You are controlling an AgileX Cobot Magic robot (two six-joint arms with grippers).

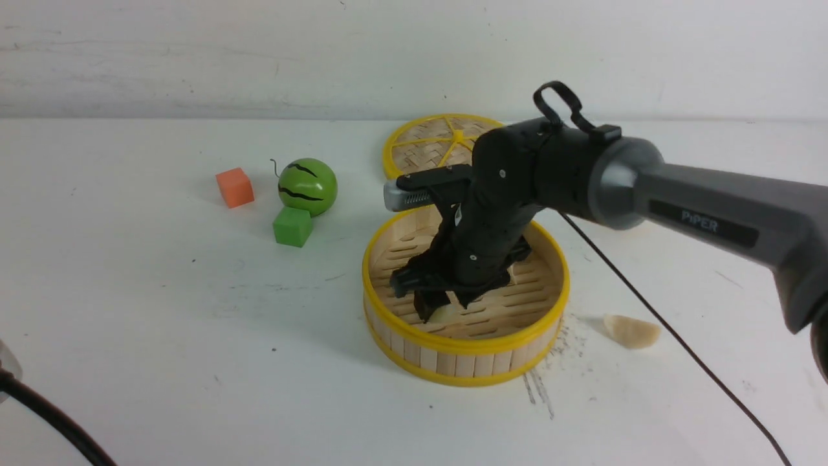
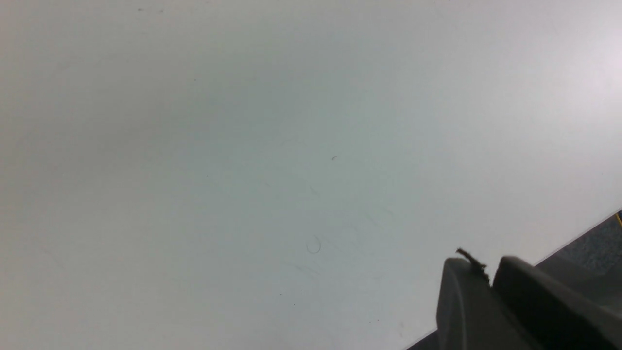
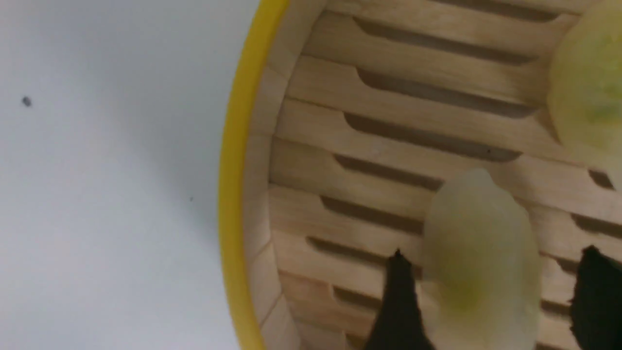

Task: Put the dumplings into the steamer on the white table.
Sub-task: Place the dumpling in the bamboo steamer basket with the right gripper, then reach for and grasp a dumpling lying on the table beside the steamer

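The steamer stands on the white table, right of centre. My right gripper reaches down into it, open. In the right wrist view a pale green dumpling lies on the slatted floor between the fingertips of the right gripper, with a gap to one finger. A second pale green dumpling lies farther in, away from the steamer's yellow rim. A cream dumpling rests on the table right of the steamer. My left gripper is shut and empty over bare tabletop, out of the front view.
The flat woven lid lies behind the steamer. A green watermelon toy, a green cube and an orange cube sit to the left. A black cable trails past the cream dumpling. The table's edge runs beside my left gripper.
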